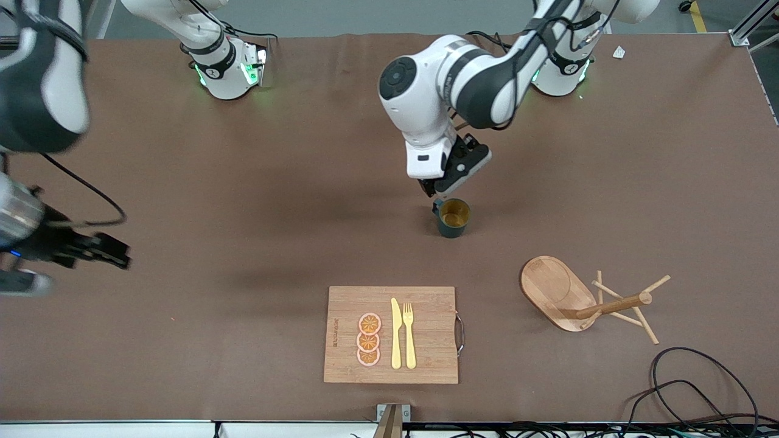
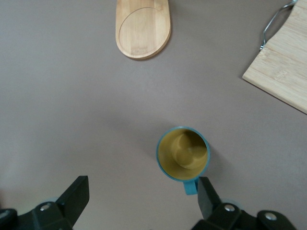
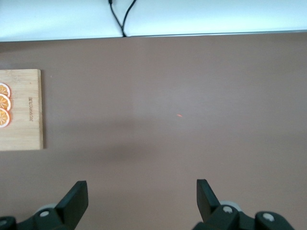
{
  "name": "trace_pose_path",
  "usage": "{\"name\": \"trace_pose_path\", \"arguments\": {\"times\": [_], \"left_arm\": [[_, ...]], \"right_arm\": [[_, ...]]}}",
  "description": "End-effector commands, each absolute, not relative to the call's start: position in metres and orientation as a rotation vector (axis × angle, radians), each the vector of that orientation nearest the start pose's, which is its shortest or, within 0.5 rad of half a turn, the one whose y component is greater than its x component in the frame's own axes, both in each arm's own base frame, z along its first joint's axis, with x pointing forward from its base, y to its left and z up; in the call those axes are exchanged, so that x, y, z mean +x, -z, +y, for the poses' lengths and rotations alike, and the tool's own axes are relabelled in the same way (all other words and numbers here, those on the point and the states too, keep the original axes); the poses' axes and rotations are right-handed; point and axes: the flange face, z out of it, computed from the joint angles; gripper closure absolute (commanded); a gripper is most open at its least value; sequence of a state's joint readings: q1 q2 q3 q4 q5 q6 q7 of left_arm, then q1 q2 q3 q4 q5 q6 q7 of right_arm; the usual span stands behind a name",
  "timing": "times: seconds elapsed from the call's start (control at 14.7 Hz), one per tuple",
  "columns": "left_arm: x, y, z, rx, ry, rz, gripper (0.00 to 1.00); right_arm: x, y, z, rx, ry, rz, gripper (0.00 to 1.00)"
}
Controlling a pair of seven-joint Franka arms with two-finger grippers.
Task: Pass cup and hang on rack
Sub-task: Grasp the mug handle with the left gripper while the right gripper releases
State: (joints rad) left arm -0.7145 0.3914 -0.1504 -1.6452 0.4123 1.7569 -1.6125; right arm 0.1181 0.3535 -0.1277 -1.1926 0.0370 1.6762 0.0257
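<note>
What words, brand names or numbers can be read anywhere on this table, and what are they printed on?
Cutting board: one short dark line of print along the edge at the right arm's end, beside the orange slices; too small to read in the front view and in the right wrist view.
Arm bases: a small round dark emblem, not legible.
Cup, rack, knife, fork: no text visible.
</note>
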Motion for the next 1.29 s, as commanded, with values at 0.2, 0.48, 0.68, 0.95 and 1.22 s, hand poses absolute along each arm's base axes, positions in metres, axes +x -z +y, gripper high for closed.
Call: {"name": "trace_pose_path", "arguments": {"times": [0.2,0.48,0.68,0.95,1.22], "left_arm": [[0.376,-0.298,-0.485,-2.496,0.697,-1.001,0.00],[0.339,-0.230,-0.502,-2.472,0.939,-0.932,0.00],[0.336,-0.193,-0.502,-2.438,1.052,-0.920,0.02],[0.330,-0.154,-0.502,-2.416,1.174,-0.902,0.12],[0.342,-0.148,-0.517,-2.414,1.206,-0.995,0.22]], "right_arm": [[0.590,-0.648,-0.023,-3.120,0.167,0.036,0.00],[0.564,-0.654,-0.021,-3.109,0.171,0.029,0.00],[0.562,-0.655,-0.015,-3.110,0.164,0.009,0.00],[0.564,-0.653,-0.016,-3.114,0.173,0.012,0.00],[0.561,-0.649,-0.012,-3.145,0.123,-0.002,0.00]]}}
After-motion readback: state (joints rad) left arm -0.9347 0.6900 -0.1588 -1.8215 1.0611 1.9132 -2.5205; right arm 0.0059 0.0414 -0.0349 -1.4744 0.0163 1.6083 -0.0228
